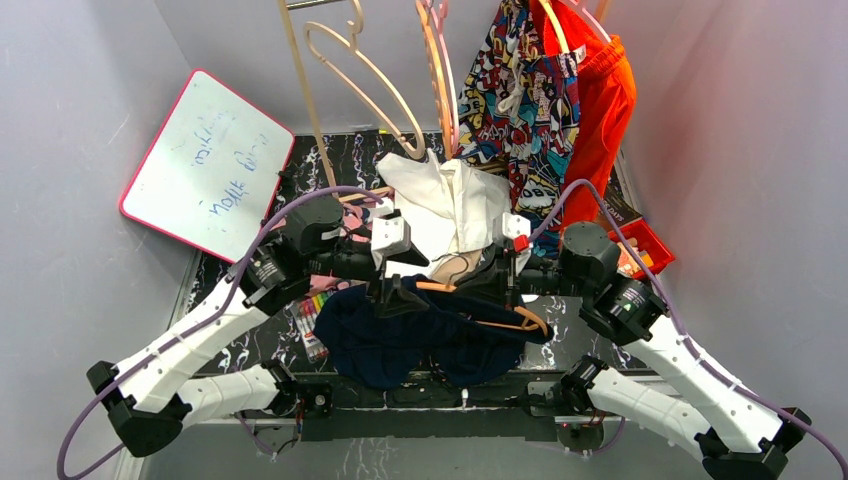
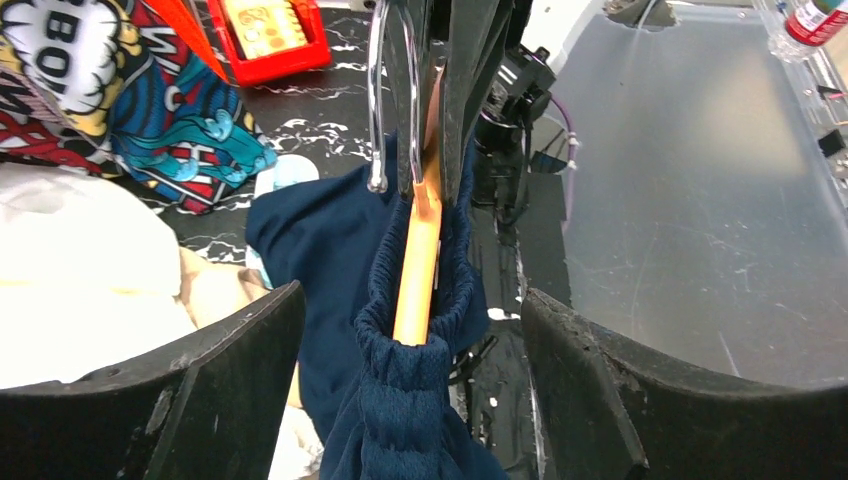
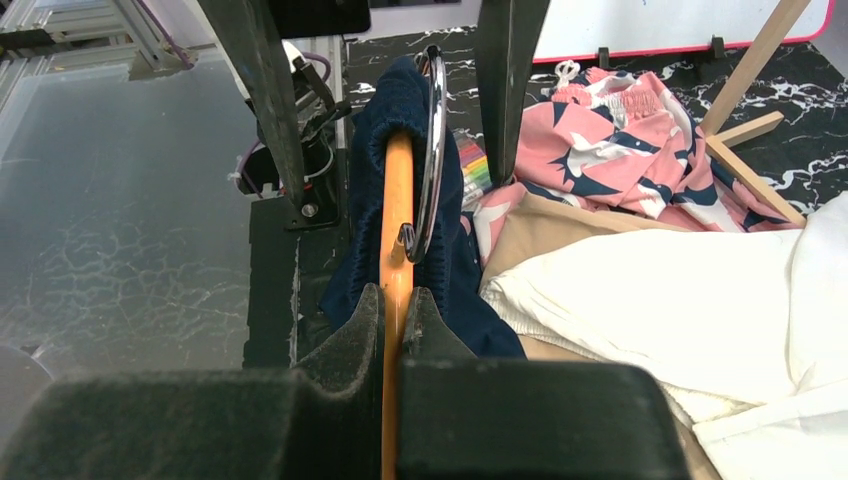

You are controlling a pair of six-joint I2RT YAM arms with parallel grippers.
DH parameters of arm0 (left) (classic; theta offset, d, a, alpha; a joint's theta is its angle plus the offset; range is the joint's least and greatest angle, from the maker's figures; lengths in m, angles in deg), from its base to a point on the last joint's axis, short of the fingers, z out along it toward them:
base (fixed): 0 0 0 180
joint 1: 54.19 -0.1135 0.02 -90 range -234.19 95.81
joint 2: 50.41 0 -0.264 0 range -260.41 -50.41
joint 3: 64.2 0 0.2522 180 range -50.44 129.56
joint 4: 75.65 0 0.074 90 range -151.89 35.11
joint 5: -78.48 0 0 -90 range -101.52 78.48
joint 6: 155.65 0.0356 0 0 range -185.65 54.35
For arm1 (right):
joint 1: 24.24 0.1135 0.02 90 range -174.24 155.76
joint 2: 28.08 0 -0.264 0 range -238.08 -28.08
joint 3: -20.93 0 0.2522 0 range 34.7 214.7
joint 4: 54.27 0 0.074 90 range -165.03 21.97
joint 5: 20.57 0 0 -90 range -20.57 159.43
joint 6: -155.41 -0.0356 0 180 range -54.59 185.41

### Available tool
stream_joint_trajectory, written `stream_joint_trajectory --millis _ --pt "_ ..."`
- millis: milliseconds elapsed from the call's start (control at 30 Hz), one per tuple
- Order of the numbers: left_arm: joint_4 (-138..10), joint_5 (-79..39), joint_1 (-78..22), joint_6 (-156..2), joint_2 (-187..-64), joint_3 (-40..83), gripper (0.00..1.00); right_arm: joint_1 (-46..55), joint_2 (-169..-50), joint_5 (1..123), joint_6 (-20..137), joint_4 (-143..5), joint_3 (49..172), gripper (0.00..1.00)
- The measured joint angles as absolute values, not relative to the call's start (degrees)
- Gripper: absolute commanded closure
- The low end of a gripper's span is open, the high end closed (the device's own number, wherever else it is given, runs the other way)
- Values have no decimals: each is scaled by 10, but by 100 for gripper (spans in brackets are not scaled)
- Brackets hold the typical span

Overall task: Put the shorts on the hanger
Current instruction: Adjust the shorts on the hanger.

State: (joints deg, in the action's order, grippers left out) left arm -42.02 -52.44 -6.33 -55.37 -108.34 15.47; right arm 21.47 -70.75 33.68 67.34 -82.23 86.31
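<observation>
The navy shorts (image 1: 420,345) are sagging from the hanger (image 1: 437,287) toward the arm bases, most of the fabric spreading over the black marbled table (image 1: 360,165) just on the near side of the hanger. The right gripper (image 3: 395,310) is clamping the hanger's orange-tan bar between tightly closed fingers. The shorts' elastic waistband is bunching around the bar beyond that grip, next to the hanger's chrome hook (image 3: 432,130). The left gripper (image 2: 415,390) is facing the hanger from the opposite end with its jaws spread wide, 1 finger (image 2: 230,390) standing on each side of the bar and the gathered waistband, touching neither. Left of the hanger, a pack of markers (image 1: 310,322) is lying on the table. Just beyond the hanger, a white cloth (image 1: 450,205) is lying heaped next to a pink patterned garment (image 3: 620,130), and a red bin (image 1: 642,245) is sitting to the hanger's right. Farther behind the hanger, a whiteboard (image 1: 205,165) is leaning at the left wall, and pale hangers (image 1: 385,92), a pink hanger (image 1: 440,80), comic-print shorts (image 1: 520,100) and bright orange shorts (image 1: 605,95) are hanging at the back.
</observation>
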Motion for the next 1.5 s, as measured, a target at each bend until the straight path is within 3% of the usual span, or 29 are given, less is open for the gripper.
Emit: stream_joint_trajectory --millis 233,400,467,667,700,833,1000,1233,1500 --pt "-409 -569 -63 -560 -1130 166 50 215 -708 332 681 -831 878 100" --pt "-407 -593 -64 -567 -1162 172 81 212 -708 332 689 -841 878 100" --pt "-405 -599 -63 -572 -1166 172 100 211 -708 332 691 -846 878 100" --pt "-403 -612 -64 -571 -1166 172 100 211 -709 329 696 -846 878 100" --pt "-403 -609 -63 -571 -1166 172 100 211 -709 329 697 -846 878 94" --pt "-411 -584 -61 -569 -1151 167 100 211 -709 328 692 -841 878 57" --pt "-436 -523 -61 -570 -1092 125 100 211 -705 329 674 -829 879 40" --pt "-465 -424 -61 -569 -1018 78 100 211 -659 396 641 -828 878 35" --pt "-469 -308 -61 -572 -906 26 100 211 -544 692 546 -831 873 41"
